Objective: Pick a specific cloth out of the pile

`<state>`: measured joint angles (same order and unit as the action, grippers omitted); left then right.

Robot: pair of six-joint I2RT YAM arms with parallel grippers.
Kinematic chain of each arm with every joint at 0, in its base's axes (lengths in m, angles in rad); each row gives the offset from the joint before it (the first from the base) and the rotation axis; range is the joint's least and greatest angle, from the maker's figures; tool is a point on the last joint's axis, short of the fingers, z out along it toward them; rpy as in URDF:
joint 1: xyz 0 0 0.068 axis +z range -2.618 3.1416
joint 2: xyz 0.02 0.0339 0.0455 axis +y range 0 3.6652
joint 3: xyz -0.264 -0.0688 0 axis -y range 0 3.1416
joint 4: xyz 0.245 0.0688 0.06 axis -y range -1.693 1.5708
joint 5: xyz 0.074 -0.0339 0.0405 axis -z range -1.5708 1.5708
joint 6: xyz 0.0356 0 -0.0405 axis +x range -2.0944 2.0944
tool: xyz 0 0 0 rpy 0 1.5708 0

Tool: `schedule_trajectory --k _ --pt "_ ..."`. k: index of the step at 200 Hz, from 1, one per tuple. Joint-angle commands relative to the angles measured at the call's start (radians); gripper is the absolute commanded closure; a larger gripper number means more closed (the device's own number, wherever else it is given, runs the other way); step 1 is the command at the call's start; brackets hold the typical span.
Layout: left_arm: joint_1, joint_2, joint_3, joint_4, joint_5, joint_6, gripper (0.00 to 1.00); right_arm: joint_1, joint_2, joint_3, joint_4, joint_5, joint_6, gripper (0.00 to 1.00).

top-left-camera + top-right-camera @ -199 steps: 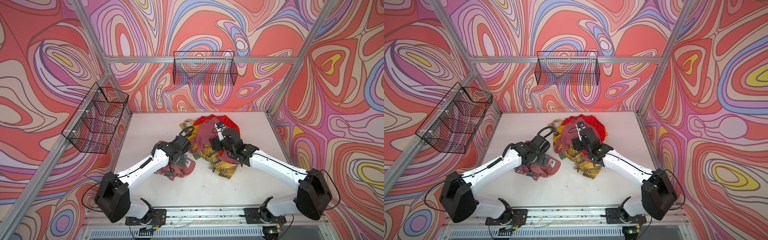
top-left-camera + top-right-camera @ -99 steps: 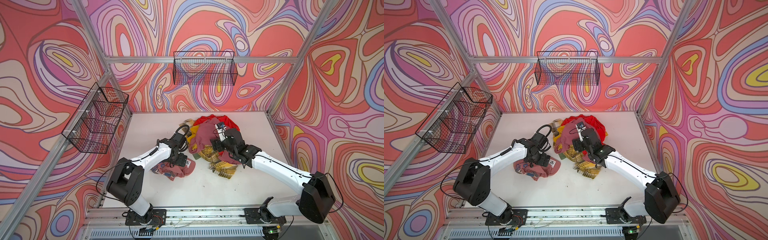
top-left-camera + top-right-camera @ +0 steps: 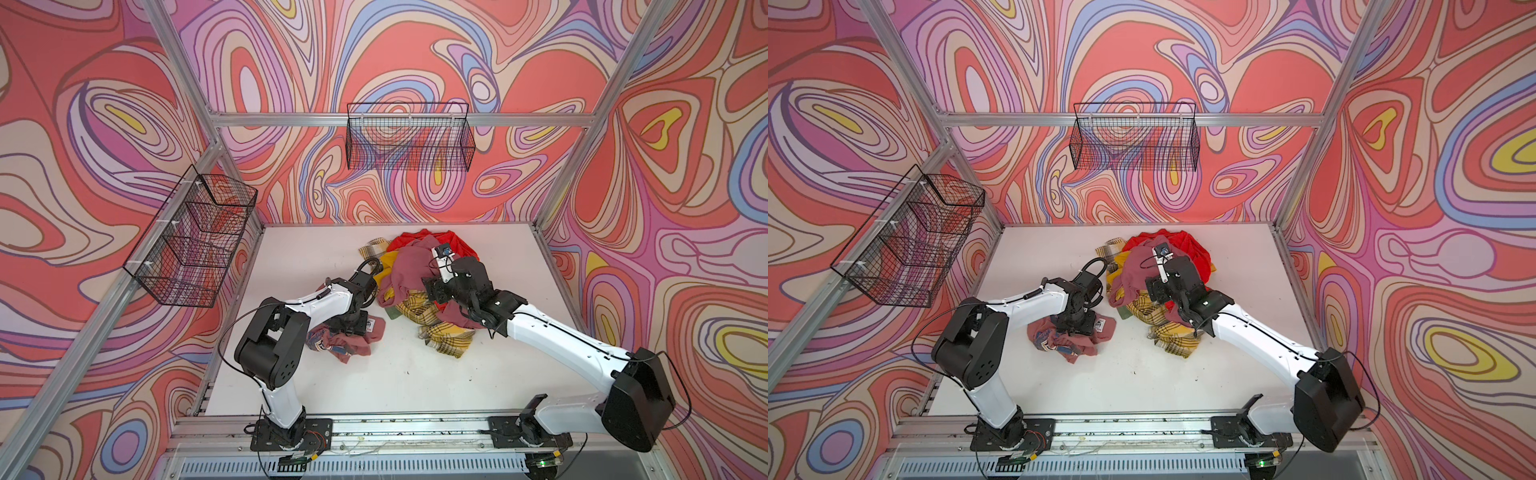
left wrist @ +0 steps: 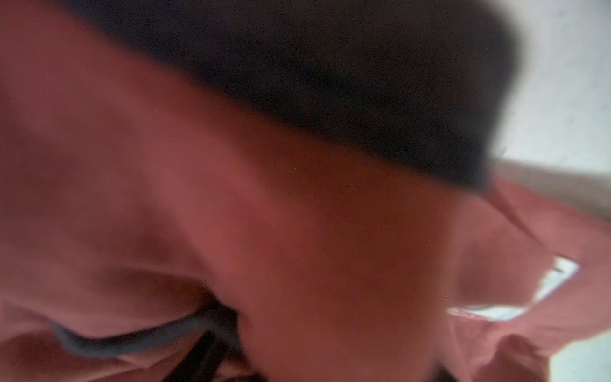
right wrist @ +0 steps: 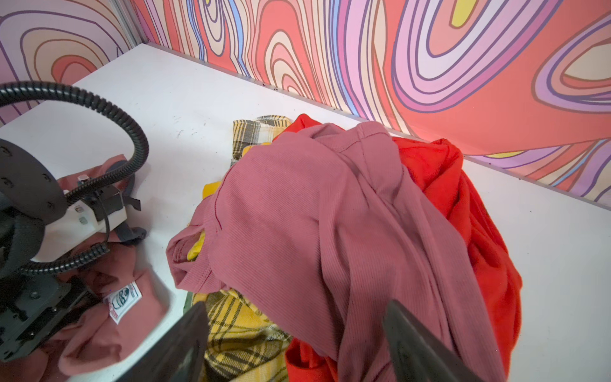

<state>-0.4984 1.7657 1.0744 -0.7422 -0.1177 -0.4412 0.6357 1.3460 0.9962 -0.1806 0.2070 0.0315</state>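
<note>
Cloth: the cloth (image 3: 353, 345) (image 3: 1084, 340) is seen crumpled on the bench (image 3: 415, 382), just beside the pile (image 3: 415, 270) at about 8 o'clock of it (its white label patch (image 5: 124, 299) is turned up).
Left gripper: the left gripper (image 3: 353, 326) is pressed onto the cloth; whether its fingers are closed on fabric cannot be told, as the wrist view is blurred.
Right gripper: the right gripper (image 5: 294, 307) is held over the pile's middle; its fingers (image 5: 185, 344) are spread wide and nothing is held.
Pile: a larger pink cloth (image 5: 314, 215) is draped over a red cloth (image 5: 463, 215) and a plaid cloth (image 5: 238, 330).
</note>
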Motion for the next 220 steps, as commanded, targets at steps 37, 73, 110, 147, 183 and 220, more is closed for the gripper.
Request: schedule_trajectory --k 37,73,110,147,183,220 --pt "-0.001 -0.107 -0.086 0.060 -0.014 -0.050 1.00 -0.005 -0.030 -0.013 -0.017 0.028 -0.019 0.14" --pt "0.028 -0.297 -0.027 0.014 -0.115 -0.037 1.00 -0.005 -0.044 -0.016 -0.005 0.022 -0.016 0.14" --pt "0.083 -0.430 0.090 -0.059 -0.191 0.036 1.00 -0.005 -0.055 -0.017 0.003 0.016 -0.011 0.14" --pt "0.114 -0.487 0.229 -0.085 -0.240 0.113 1.00 -0.005 -0.059 -0.017 0.015 0.013 -0.003 0.15" --pt "0.194 -0.496 0.282 -0.009 -0.210 0.156 1.00 -0.005 -0.062 -0.011 0.013 0.009 0.002 0.15" --pt "0.264 -0.436 0.266 0.071 -0.185 0.205 1.00 -0.004 -0.083 -0.020 0.004 0.033 0.009 0.15"
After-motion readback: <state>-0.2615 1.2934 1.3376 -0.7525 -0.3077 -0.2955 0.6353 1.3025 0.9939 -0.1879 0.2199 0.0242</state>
